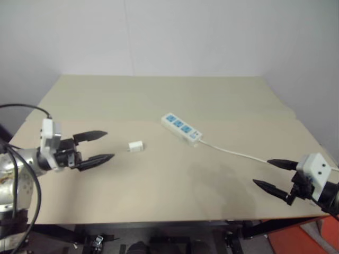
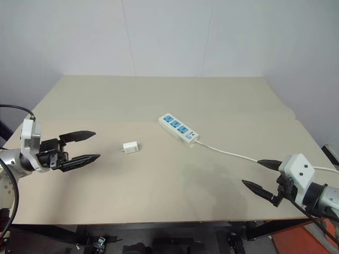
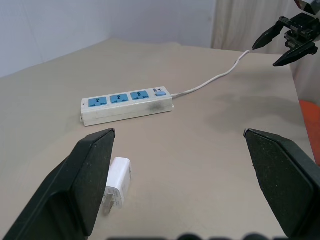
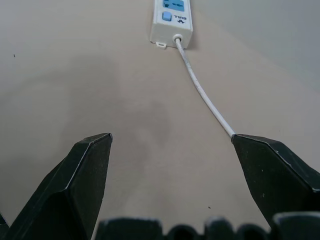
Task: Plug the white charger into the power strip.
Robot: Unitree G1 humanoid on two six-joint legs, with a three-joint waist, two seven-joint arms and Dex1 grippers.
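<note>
The power strip [image 1: 181, 127] lies flat on the beige table [image 1: 159, 185], sockets up, a little beyond the table's middle, and it serves as the landmark here. Its long axis runs diagonally: the end without a cord points toward the far left of the table, and the switch end points toward the near right. Three blue socket faces sit in a row along it, followed by a small blue switch at the near-right end. From that end the thin white cord [image 1: 233, 152] trails on toward the near right edge of the table in a gentle curve. The white charger [image 1: 136, 146] lies on the table to the left of the strip and somewhat nearer the robot, apart from it and not plugged in. It rests on its side; in the left wrist view its metal prongs point away from the strip, toward the left tool. The left tool [image 1: 98, 146] hovers left of the charger, farther from the strip than the charger is, its two black fingers [image 3: 85, 180] spread wide and holding nothing, aimed roughly toward the charger and the strip. The right tool [image 1: 271, 174] hangs near the table's right front edge, well apart from the strip and close to the far stretch of the cord, its fingers likewise wide apart and empty, aimed back along the cord toward the strip's switch end.
</note>
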